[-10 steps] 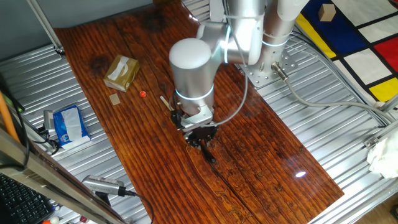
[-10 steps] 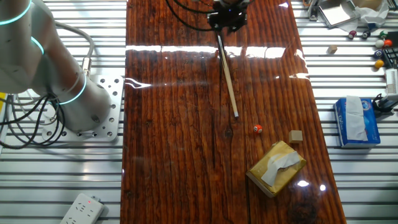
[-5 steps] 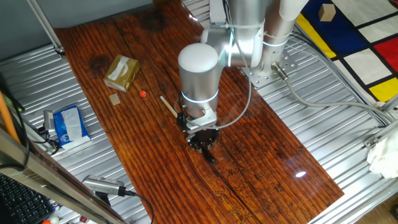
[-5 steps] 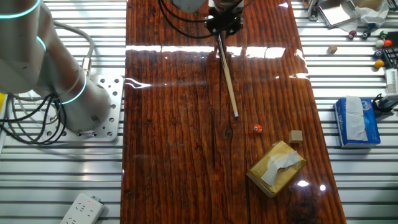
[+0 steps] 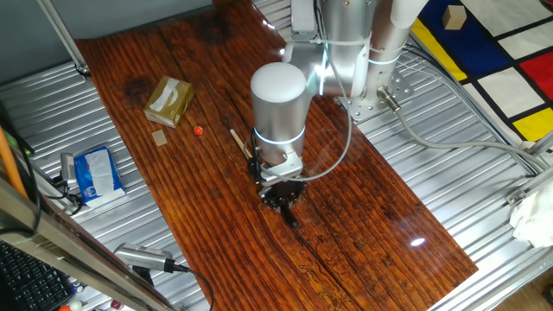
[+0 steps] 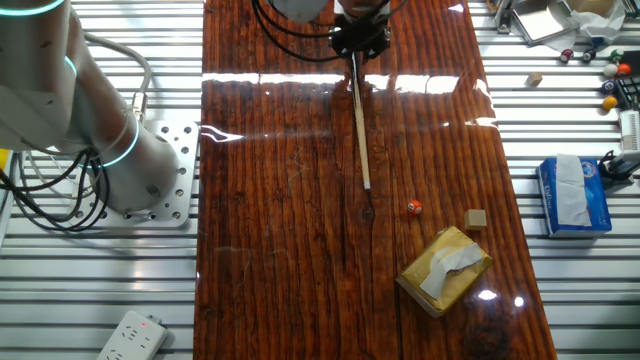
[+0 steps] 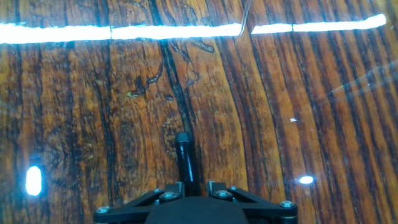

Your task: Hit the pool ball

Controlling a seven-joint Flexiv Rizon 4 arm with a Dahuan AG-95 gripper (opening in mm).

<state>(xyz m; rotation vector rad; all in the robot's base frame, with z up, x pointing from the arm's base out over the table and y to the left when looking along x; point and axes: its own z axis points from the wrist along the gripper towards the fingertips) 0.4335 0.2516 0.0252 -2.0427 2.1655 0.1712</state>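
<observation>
The pool ball is a tiny red-orange sphere on the dark wooden table; it also shows in the other fixed view. My gripper is shut on the black butt end of a thin wooden cue stick. The stick lies low along the table, and its tip rests a short way to the left of the ball, not touching it. In the hand view my gripper shows only the butt and bare wood; the ball is out of that view.
A tan cardboard box and a small flat tan block lie just beyond the ball. A blue tissue pack and several small balls sit off the table on the metal surface. The arm's base stands beside the table.
The gripper has turned a little, and the stick's tip has swung sideways, slightly farther from the ball. The ball has not moved.
</observation>
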